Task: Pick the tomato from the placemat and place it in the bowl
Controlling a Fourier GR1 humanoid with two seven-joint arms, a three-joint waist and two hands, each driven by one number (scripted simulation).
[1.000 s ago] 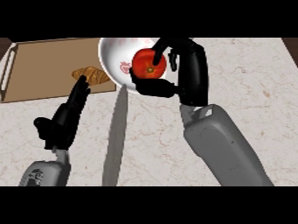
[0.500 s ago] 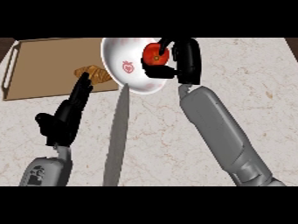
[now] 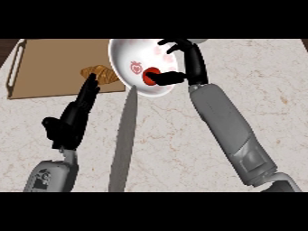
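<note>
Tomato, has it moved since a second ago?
Yes. The tomato went down into the white bowl, lying lower inside it, with the right hand opened above it.

Marble counter (image 3: pixel 263 90) with placemat (image 3: pixel 49 67), bowl (image 3: pixel 126 56)

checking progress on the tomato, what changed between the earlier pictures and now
The right hand has opened and let go of the tomato, which now lies in the white bowl rather than inside curled fingers above it. The left hand, the croissant and the brown placemat stayed as they were.
</note>
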